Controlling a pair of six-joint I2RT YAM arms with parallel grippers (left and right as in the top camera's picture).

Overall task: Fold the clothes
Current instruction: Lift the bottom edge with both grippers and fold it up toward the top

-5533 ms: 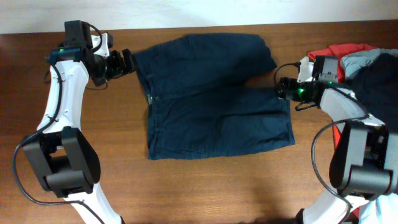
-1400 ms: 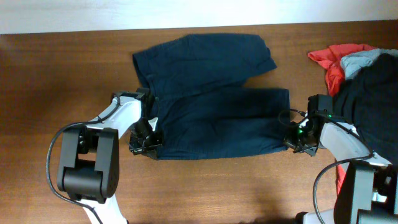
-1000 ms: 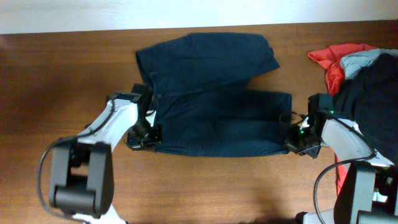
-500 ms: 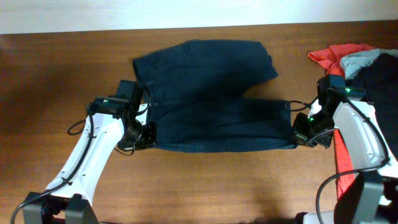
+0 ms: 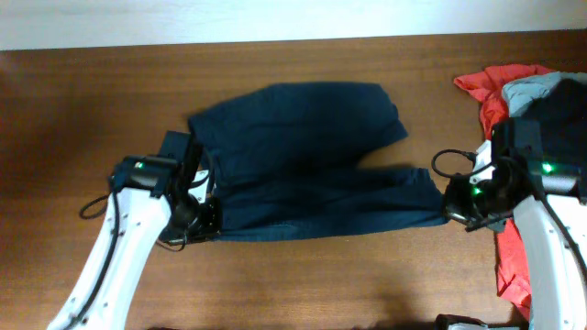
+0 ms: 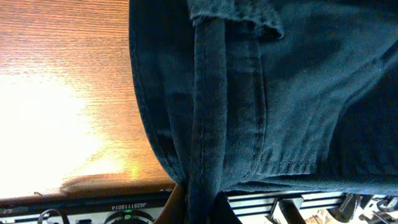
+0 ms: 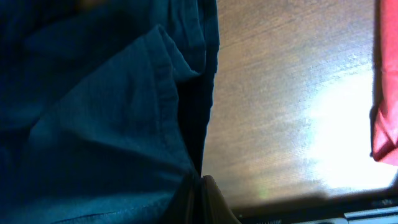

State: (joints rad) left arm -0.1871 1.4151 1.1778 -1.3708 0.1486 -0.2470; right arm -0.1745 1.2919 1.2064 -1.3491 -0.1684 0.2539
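Pinching shorts | left pincer, right pincer both clamped on near edge | red garment at right

The shorts are dark navy blue, plain all over. The desk is brown wood with thin lines. Beside the shorts lie a red garment, a grey-blue cloth and a black garment. The left arm and right arm are white with black parts.
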